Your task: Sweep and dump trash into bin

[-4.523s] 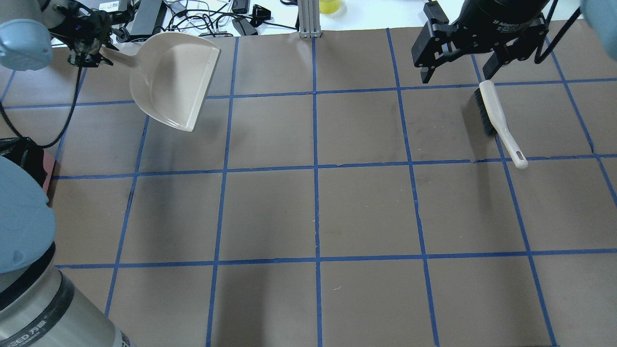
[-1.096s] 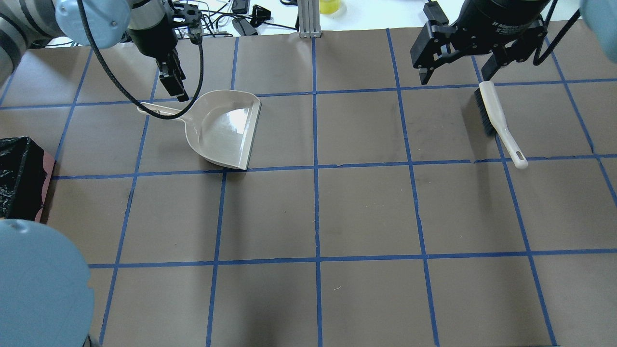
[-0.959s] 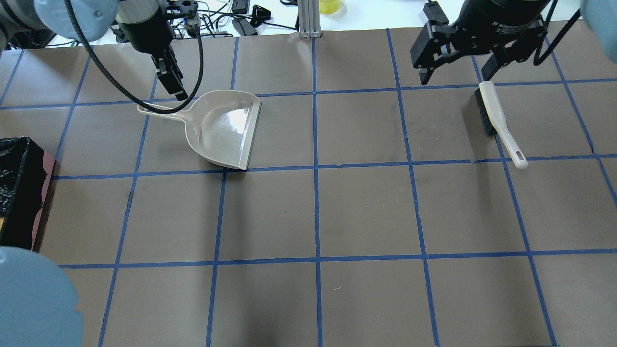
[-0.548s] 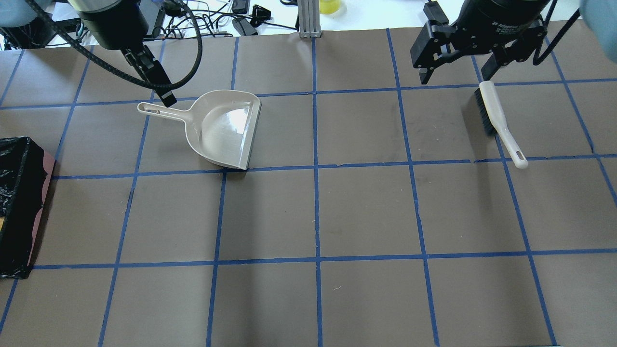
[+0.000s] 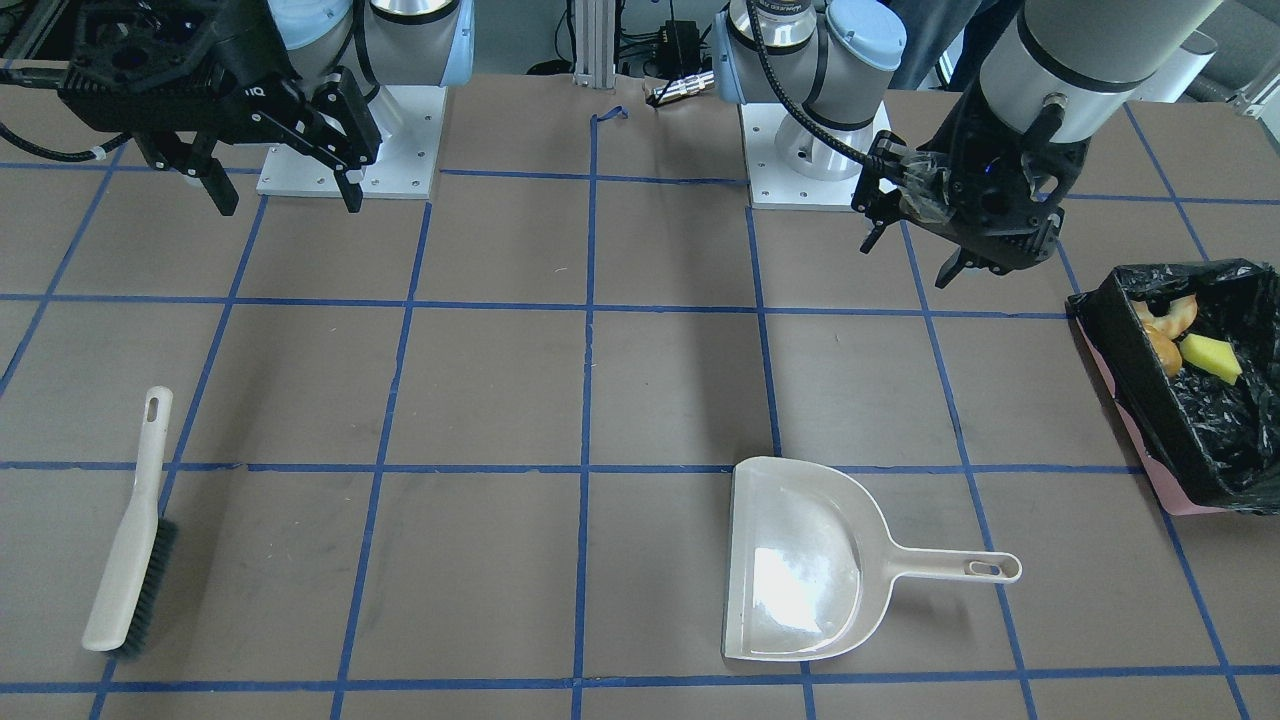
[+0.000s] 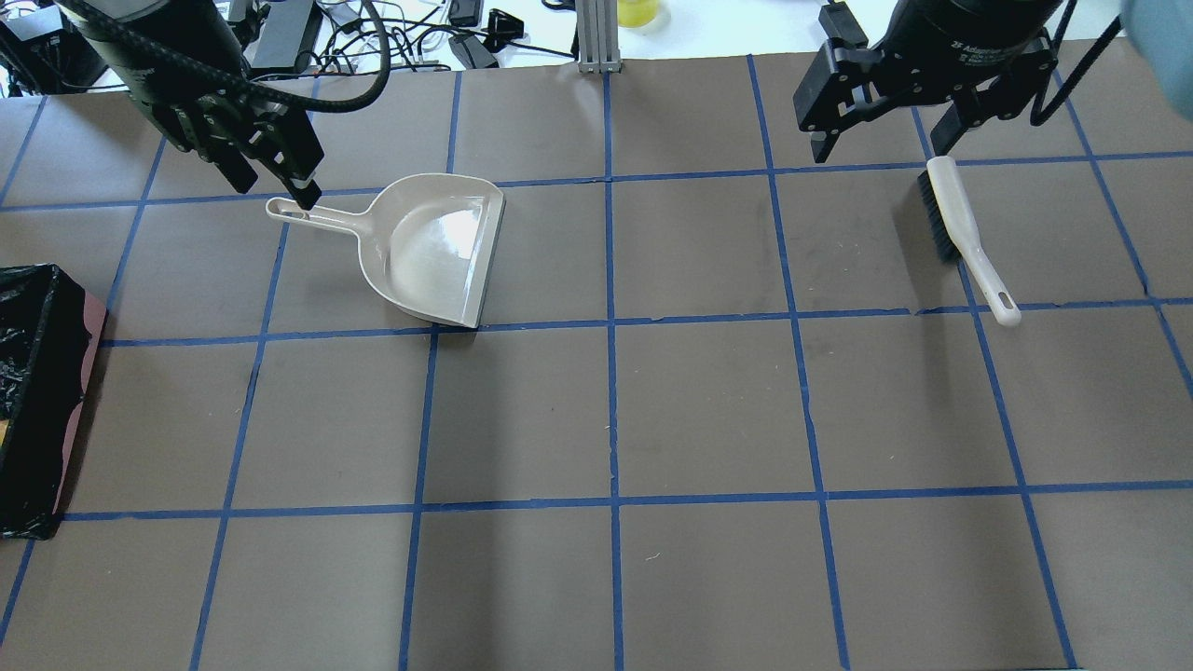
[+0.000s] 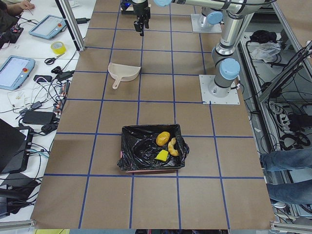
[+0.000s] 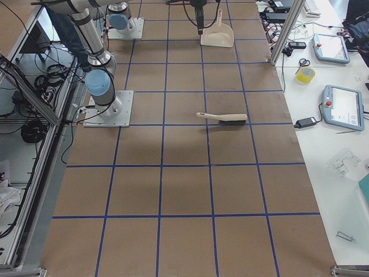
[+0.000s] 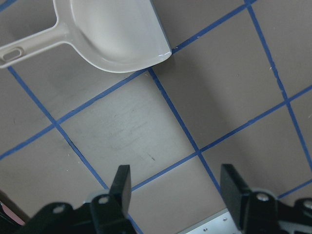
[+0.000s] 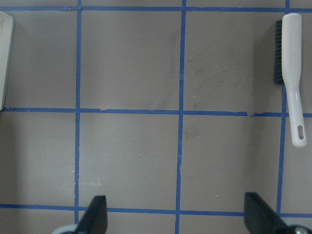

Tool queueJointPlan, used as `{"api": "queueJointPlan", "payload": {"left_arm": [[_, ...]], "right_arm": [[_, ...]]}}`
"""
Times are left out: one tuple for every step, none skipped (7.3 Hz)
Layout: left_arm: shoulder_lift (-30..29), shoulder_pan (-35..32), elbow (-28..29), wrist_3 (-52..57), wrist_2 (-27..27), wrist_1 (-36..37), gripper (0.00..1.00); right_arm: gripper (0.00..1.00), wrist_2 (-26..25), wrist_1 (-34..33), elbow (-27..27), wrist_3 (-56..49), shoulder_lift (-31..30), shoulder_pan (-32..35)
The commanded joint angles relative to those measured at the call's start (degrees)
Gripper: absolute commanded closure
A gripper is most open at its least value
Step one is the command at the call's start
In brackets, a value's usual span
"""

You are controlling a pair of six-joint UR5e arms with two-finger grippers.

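Observation:
The trash lies inside the bin (image 5: pixel 1150 405): a golden-brown lump (image 5: pixel 1163 351), a cream peel (image 5: pixel 1181 314) and a yellow sponge (image 5: pixel 1211 358). The exterior left view shows the lump (image 7: pixel 163 138), peel (image 7: pixel 173 146) and sponge (image 7: pixel 162 155) in the bin (image 7: pixel 139 146). The bin (image 6: pixel 37 401) sits at the table's left edge. My left gripper (image 6: pixel 272 184) is open and empty, raised near the handle end of the beige dustpan (image 6: pixel 433 247), apart from it. My right gripper (image 6: pixel 881 144) is open and empty above the table, beside the brush (image 6: pixel 960 228).
The dustpan (image 5: pixel 810 560) lies flat and empty on the brown mat; it also shows in the left wrist view (image 9: pixel 112 34). The brush (image 5: pixel 130 545) lies on its side, bristles down the edge. Cables and devices lie beyond the table's far edge.
The left gripper carried the dustpan from the far left, laid it flat on the mat, let go and rose away toward the handle end. The right arm and brush have not moved.

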Motion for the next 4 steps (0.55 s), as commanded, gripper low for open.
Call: {"api": "queueJointPlan", "payload": {"left_arm": [[1.2,0.9,-0.8,-10.7,-0.1,8.3,0.08],[1.5,0.9,-1.5,-12.4,0.0,9.1,0.0],[2.4,0.9,-3.2,-12.7,0.0,9.1,0.0],[3.3,0.9,-4.9,-12.7,0.1,8.9,0.0]], "right_arm": [[0.0,0.0,0.0,0.0,0.0,0.0,0.0],[0.0,0.0,0.0,0.0,0.0,0.0,0.0],[0.0,0.0,0.0,0.0,0.0,0.0,0.0],[0.0,0.0,0.0,0.0,0.0,0.0,0.0]]}}
